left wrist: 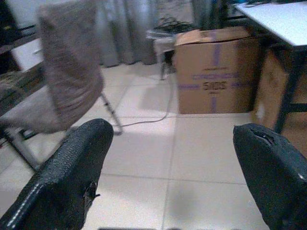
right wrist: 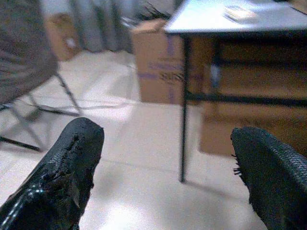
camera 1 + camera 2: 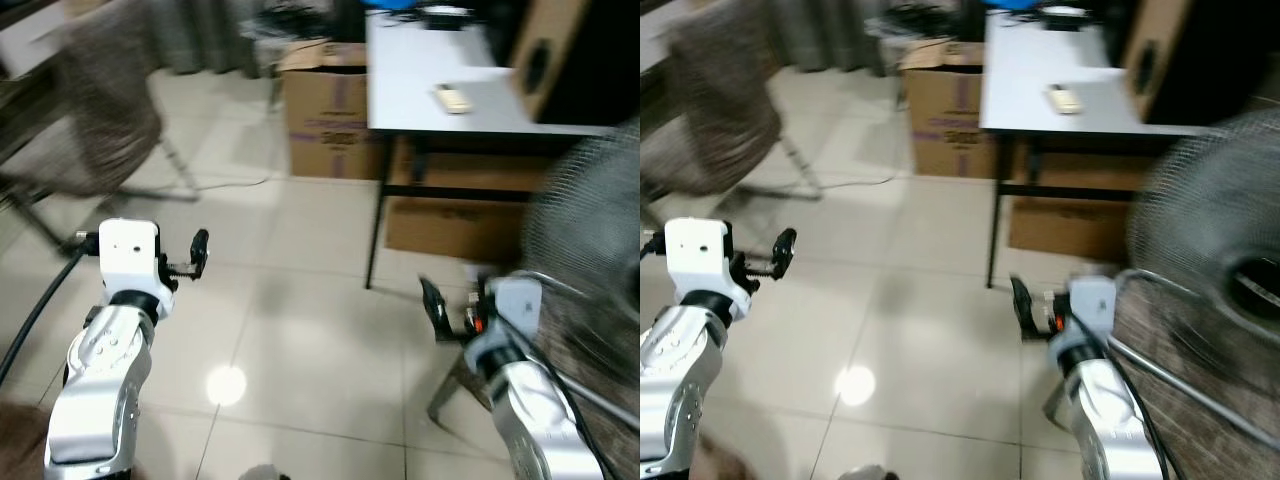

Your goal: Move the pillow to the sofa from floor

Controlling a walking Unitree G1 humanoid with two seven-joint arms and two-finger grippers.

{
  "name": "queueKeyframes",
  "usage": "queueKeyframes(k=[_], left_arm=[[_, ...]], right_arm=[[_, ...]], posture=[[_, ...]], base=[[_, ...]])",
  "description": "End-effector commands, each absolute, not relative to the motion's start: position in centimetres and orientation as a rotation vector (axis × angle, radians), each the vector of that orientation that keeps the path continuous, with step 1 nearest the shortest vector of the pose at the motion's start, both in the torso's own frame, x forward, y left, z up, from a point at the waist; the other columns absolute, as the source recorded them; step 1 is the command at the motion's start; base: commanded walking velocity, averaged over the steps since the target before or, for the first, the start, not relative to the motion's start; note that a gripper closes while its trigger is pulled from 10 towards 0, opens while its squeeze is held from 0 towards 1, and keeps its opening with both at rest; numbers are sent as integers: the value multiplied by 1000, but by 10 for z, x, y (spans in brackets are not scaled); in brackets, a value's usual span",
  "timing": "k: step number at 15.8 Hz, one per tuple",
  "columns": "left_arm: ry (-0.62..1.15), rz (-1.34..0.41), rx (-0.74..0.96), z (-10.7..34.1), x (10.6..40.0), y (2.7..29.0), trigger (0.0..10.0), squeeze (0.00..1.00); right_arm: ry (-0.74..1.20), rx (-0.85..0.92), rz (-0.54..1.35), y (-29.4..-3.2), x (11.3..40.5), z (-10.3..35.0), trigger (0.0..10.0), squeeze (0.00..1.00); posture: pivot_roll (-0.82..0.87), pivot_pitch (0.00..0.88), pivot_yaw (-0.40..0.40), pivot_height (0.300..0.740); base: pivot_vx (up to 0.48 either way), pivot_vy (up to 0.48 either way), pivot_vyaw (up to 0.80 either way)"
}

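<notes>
Searching comes first: head views show the left gripper (image 3: 198, 252) and right gripper (image 3: 432, 308) raised over bare tiles (image 3: 300, 330), beyond them a cardboard box (image 3: 325, 110); wrist views show both spread wide, empty; pillow unseen, so turn slowly

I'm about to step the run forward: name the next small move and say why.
Probably turn the body to search for the pillow. Both claws, left claw and right claw, are open and hold nothing, over bare tile floor. Ahead stand a chair, a cardboard box, a table and a fan.
</notes>
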State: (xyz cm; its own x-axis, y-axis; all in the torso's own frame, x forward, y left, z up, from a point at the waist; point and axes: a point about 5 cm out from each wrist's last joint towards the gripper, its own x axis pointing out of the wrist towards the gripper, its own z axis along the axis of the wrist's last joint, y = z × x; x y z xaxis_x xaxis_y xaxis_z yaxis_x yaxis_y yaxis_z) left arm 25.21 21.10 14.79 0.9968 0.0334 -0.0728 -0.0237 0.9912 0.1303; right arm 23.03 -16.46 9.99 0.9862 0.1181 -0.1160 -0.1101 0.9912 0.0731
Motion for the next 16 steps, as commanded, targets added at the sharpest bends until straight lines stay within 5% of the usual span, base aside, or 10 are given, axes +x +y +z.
queueKeyframes(k=[1, 9, 16], left_arm=[[72, 11, 150, 147, 252, 211, 10000, 1000], [63, -51, 143, 139, 256, 188, 10000, 1000], [39, -16, 129, 141, 259, 183, 10000, 1000]], right_arm=[[105, 65, 122, -161, 232, 106, 10000, 1000], [49, 90, 2, -179, 232, 118, 10000, 1000], [78, 141, -2, -183, 241, 122, 10000, 1000]], posture=[[-3, 0, 46, 740], [-50, 0, 96, 740], [-53, 0, 47, 740]], base=[[0, 0, 800], [0, 0, 800], [0, 0, 800]])
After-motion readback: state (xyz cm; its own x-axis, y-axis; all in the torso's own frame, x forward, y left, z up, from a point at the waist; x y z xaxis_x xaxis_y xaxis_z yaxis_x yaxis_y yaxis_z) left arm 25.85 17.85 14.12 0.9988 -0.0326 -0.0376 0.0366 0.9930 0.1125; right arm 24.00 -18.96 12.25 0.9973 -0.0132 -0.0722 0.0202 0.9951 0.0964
